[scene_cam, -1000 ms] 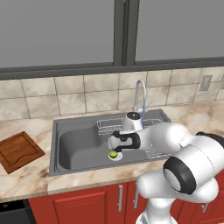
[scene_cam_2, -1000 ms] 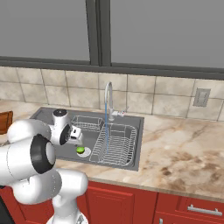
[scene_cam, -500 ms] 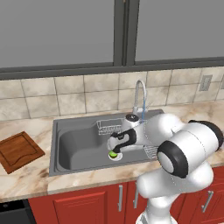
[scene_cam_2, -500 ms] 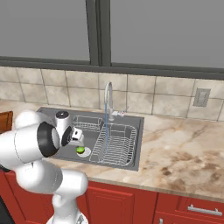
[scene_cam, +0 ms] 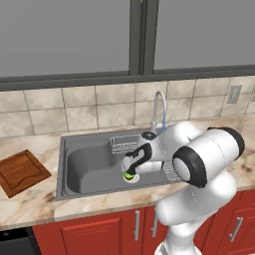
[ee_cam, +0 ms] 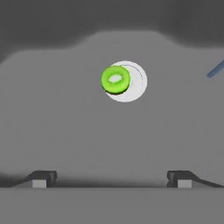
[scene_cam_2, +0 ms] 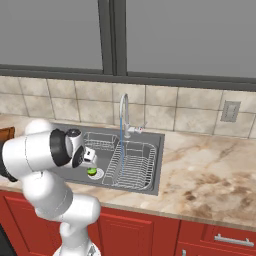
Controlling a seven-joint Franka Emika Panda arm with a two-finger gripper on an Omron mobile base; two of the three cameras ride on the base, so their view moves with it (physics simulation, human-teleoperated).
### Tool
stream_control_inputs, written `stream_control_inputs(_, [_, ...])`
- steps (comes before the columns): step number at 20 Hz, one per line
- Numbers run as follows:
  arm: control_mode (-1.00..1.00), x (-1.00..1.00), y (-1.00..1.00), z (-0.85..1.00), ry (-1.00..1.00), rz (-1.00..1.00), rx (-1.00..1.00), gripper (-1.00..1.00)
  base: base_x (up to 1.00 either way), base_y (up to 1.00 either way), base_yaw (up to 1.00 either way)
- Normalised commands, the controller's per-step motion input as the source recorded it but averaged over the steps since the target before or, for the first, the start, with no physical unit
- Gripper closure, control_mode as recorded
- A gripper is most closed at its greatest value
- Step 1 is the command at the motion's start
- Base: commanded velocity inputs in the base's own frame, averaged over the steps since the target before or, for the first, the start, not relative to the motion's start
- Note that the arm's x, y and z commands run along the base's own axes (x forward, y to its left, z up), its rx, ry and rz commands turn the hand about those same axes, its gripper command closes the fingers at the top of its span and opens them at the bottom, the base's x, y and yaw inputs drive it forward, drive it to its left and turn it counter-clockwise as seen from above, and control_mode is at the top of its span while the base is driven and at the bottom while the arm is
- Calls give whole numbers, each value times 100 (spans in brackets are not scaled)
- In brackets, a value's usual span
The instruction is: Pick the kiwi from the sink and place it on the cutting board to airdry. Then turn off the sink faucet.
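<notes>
- my tool (ee_cam: 111,177) hangs over the sink (scene_cam: 84,172), jaws wide apart, nothing held.
- kiwi (ee_cam: 115,80) sits on the drain (ee_cam: 133,83); i'd centre over it, then drop straight down before closing.

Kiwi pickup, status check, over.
End effector open, above the sink floor. Kiwi lies on the drain, untouched. Faucet running; nothing between fingers and kiwi.

– What's the big dark grey rectangular sink (scene_cam: 84,164) made of?
– Matt metal, with a shinier round silver drain (ee_cam: 133,83) at its floor.
– And at nine o'clock of it?
– A square reddish-brown wooden cutting board (scene_cam: 21,172), grain showing, on a mottled, polished stone counter (scene_cam_2: 210,185).
– The tall gooseneck faucet (scene_cam_2: 123,114)?
– Glossy silver metal.
</notes>
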Motion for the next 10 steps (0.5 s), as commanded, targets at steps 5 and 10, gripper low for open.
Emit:
stream_control_inputs(5, [-100,13,0,-14,0,0,0,-100,0,0,0])
stream_control_inputs(10, [-100,17,2,-15,1,0,0,-100,0,0,0])
